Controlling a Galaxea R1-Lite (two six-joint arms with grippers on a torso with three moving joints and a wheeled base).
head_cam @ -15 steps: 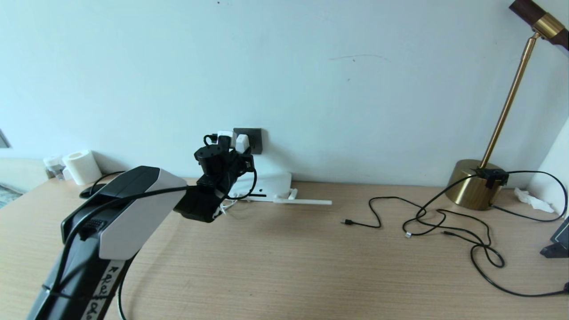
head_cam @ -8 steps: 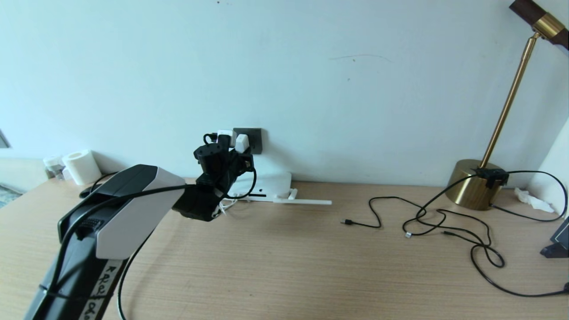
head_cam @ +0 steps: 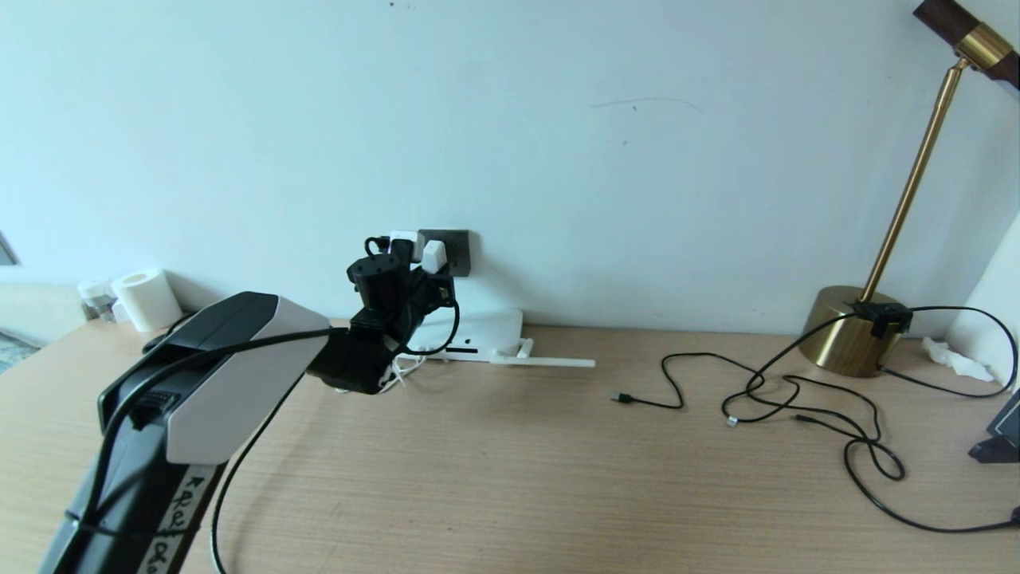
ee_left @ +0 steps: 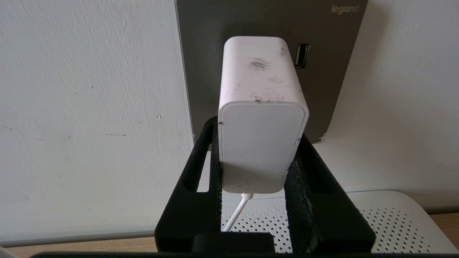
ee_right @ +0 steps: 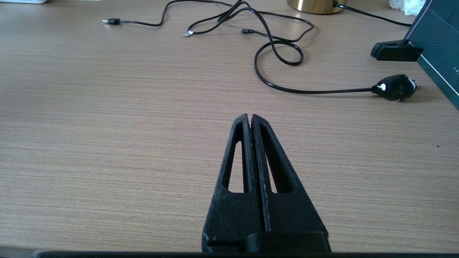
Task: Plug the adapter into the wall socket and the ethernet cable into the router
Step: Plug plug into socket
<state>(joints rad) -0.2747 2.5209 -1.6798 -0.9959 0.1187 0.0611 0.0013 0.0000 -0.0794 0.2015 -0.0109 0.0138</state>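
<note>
The white adapter (ee_left: 263,143) stands pressed against the dark grey wall socket (ee_left: 251,21), its thin white cord hanging down from it. My left gripper (ee_left: 258,132) is shut on the adapter, one black finger against each side. In the head view the left gripper (head_cam: 426,275) reaches up to the adapter (head_cam: 434,257) at the socket (head_cam: 458,249). The white router (head_cam: 490,327) lies flat below, an antenna (head_cam: 550,362) lying on the desk. The ethernet cable (head_cam: 769,381) lies loose at the right, its clear plug (head_cam: 731,421) on the desk. My right gripper (ee_right: 250,120) hovers shut over bare desk.
A brass lamp (head_cam: 849,335) stands at the back right with thin black cables (head_cam: 645,401) spread before it. A black plug (ee_right: 394,87), a black clip (ee_right: 396,52) and a dark box (ee_right: 439,39) lie at the right edge. A paper roll (head_cam: 146,299) sits at the back left.
My left forearm has shifted a little to the left. The gripper and the adapter stay at the socket. The cables have not moved.
</note>
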